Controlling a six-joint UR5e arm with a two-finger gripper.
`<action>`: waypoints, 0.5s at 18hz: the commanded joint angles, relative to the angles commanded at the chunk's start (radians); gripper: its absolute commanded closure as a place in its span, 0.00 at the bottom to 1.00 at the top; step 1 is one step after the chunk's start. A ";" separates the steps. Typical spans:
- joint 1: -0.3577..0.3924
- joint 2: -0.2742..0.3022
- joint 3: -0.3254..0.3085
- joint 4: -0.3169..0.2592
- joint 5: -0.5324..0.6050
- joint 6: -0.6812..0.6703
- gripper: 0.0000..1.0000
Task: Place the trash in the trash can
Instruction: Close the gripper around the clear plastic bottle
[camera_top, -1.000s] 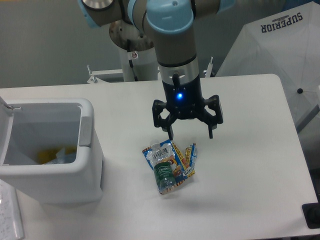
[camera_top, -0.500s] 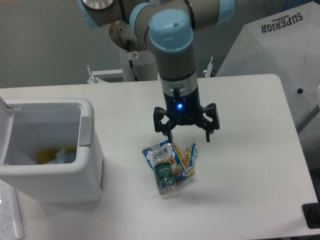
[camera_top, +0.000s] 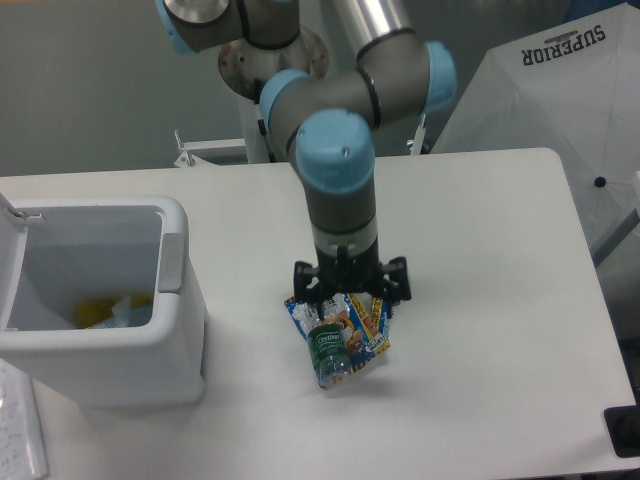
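Litter remains on the white desk (camera_top: 500, 250): the crushed clear plastic bottle with the green label (camera_top: 329, 355), the blue snack packet with the cartoon animal (camera_top: 345, 324) and the small yellow-blue wrapper (camera_top: 372, 318) lie overlapped in one small heap near the middle front of the desk. None of the three is lifted, so you should count the transfer of this heap as not yet done.

The boxy white plastic trash can with rounded corners (camera_top: 180, 360) stands at the left of the desk, well apart from the heap, its grey side latch (camera_top: 172, 262) facing the litter and its hinged white lid (camera_top: 8, 215) swung open at the far left. Something yellow and something pale sit at the bottom (camera_top: 105, 310); what they are cannot be made out.

The two-finger gripper (camera_top: 350, 300) points straight down directly over the rear part of the heap. Its fingers stand spread apart and hold nothing. The left-hand fingertip in the picture is at the upper edge of the snack packet, the right-hand one at the upper end of the yellow-blue wrapper; the bottle lies just in front of both, nearer the camera. Whether the tips touch the litter cannot be told.

In my judgement, you have any lowering still needed, the closing, the lift, the carry and the release all left.
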 joint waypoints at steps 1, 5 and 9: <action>0.000 -0.025 0.003 0.018 -0.003 -0.015 0.00; -0.002 -0.075 0.002 0.086 -0.005 -0.068 0.00; -0.002 -0.098 -0.008 0.086 0.000 -0.080 0.00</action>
